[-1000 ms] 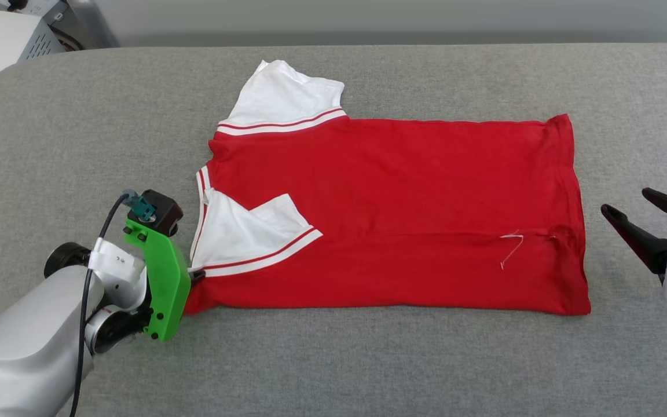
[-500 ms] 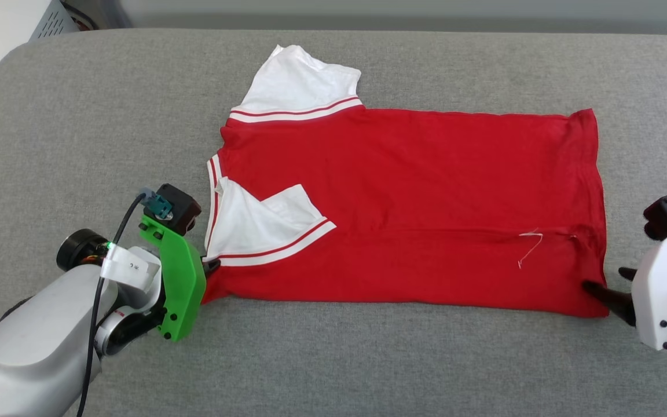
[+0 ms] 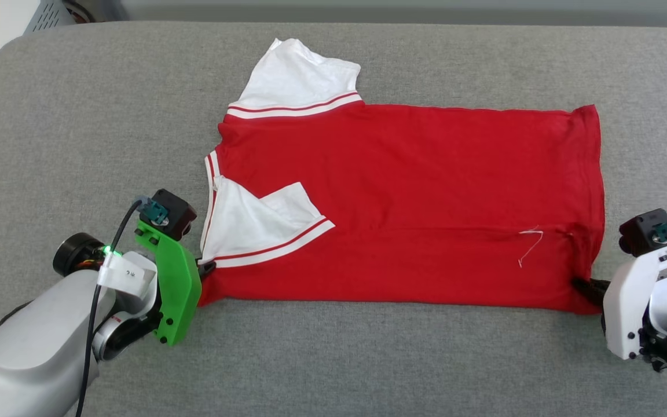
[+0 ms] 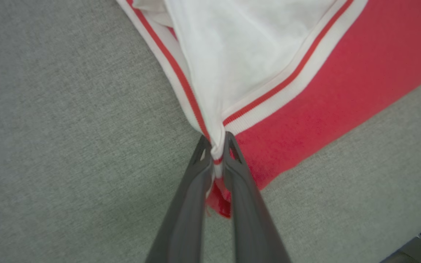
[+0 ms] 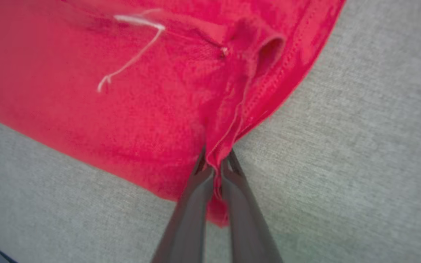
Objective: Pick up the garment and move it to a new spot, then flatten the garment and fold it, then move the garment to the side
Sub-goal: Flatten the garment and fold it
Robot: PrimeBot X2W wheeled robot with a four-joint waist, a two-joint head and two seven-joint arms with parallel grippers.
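Left claw (image 4: 216, 145), right claw (image 5: 216, 160) — on garment (image 3: 414, 197)

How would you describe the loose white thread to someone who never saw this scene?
A red T-shirt lies on the grey table. Follow it to its near right corner, where the right gripper pinches the hem; the thread lies a little left of there. It is the one thin, bent white line on plain red, far from the white sleeves.
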